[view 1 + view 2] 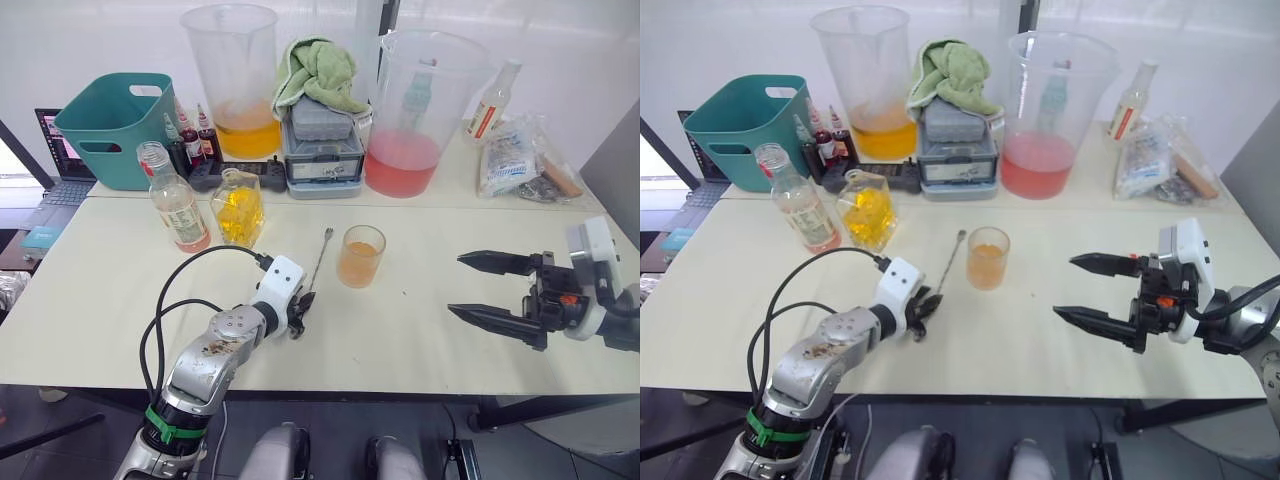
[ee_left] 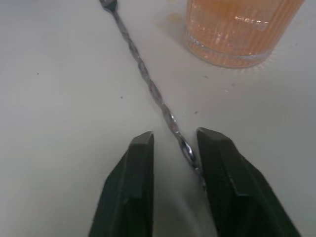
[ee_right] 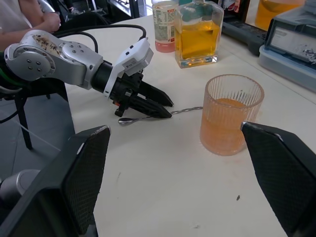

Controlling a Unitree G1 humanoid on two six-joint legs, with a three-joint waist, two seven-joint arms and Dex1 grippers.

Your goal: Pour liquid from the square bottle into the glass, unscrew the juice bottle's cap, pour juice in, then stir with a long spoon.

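Left gripper (image 2: 170, 163) lowered flat to the cream tabletop (image 1: 420, 320), its two black fingers parted narrowly around the bowl end of the long twisted metal spoon (image 2: 148, 84), not yet pinching it. Spoon shaft lying hard against one finger rather than centred in the gap. Spoon laid on the tabletop just beside the ribbed glass of orange liquid (image 1: 360, 256), on the side toward the left arm, its far end pointing away past the glass.

Likely failure, as judged: off-centre closure rolling or skating the thin shaft across the table, or pinching only its tip so that it pivoted and swung into the glass. Glass roughly half full, hence open to a spill if struck.

Left forearm stretched low and nearly level toward the glass, wrist straight. Right gripper (image 1: 492, 290) held above the table on the opposite side of the glass, well apart from it, fingers spread wide and empty, aimed at the glass.

Square bottle of yellow liquid (image 1: 239, 207) and capless juice bottle (image 1: 176, 207) standing to the left of the spoon and the glass.
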